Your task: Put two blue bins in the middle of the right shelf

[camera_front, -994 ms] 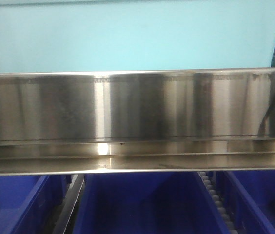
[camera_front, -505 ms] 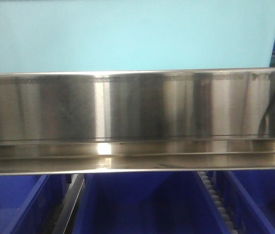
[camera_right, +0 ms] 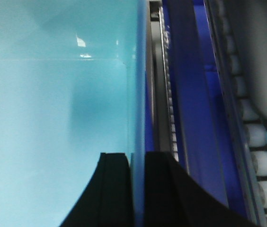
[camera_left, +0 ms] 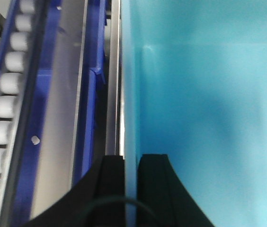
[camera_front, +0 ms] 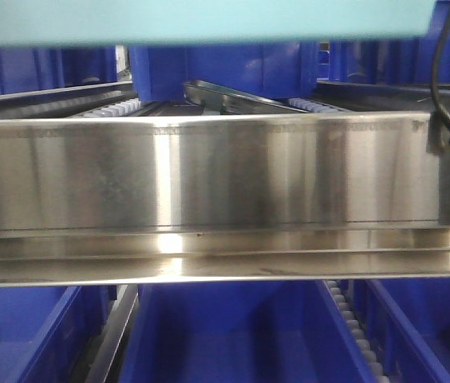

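Clamps the left gripper [camera_left: 131,161] onto the left wall of the pale turquoise plastic bin [camera_left: 209,94], black fingers pinched to the wall's thickness, and the right gripper [camera_right: 136,161] likewise onto the opposite wall (so neither arm nearer, one at each end). Holds the bin crosswise, long axis running left to right, above the brushed stainless-steel shelf rail [camera_front: 209,175] and apart from it. Shows, farther back, white roller tracks [camera_front: 117,108] and dark blue bins [camera_front: 225,72], so probably calls for a carry with both arms kept level.
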`<state>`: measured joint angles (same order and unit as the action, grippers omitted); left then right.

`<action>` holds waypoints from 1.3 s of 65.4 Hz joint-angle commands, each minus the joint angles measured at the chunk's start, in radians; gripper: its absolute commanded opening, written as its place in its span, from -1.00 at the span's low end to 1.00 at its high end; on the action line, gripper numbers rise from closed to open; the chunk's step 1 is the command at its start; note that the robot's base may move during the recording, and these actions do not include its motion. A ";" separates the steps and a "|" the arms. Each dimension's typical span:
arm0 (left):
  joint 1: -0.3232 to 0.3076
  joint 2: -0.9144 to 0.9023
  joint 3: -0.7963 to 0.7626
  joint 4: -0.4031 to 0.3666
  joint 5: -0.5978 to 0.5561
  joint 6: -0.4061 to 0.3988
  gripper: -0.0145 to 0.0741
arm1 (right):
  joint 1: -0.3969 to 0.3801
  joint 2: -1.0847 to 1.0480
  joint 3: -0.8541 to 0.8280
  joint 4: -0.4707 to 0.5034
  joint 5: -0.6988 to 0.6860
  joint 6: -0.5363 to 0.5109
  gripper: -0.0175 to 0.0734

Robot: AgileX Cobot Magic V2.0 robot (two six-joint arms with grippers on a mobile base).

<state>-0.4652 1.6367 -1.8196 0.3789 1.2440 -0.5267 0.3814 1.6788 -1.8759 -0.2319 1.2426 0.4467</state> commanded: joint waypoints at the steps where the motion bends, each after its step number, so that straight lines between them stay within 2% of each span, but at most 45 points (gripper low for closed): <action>1: -0.013 -0.041 -0.013 0.002 -0.023 -0.008 -0.92 | 0.025 -0.026 -0.037 -0.005 -0.022 0.000 -0.97; 14: -0.013 -0.112 -0.013 0.013 -0.023 -0.030 -0.92 | 0.038 -0.051 -0.091 -0.016 -0.022 0.000 -0.97; 46: -0.013 -0.147 -0.117 0.124 -0.062 -0.030 -0.92 | 0.038 -0.074 -0.157 -0.034 -0.022 -0.003 -0.97; 55: -0.013 -0.147 -0.117 0.125 -0.073 -0.030 -0.92 | 0.038 -0.074 -0.157 -0.036 -0.022 -0.004 -0.97; 68: -0.013 -0.147 -0.117 0.125 -0.073 -0.030 -0.92 | 0.038 -0.074 -0.157 -0.087 -0.022 -0.004 -0.97; 85: -0.013 -0.136 -0.117 0.125 -0.070 -0.030 -0.92 | 0.038 -0.074 -0.157 -0.091 -0.033 -0.004 -0.97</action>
<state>-0.4711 1.5032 -1.9220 0.4706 1.1990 -0.5514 0.4208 1.6193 -2.0249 -0.2652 1.2328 0.4467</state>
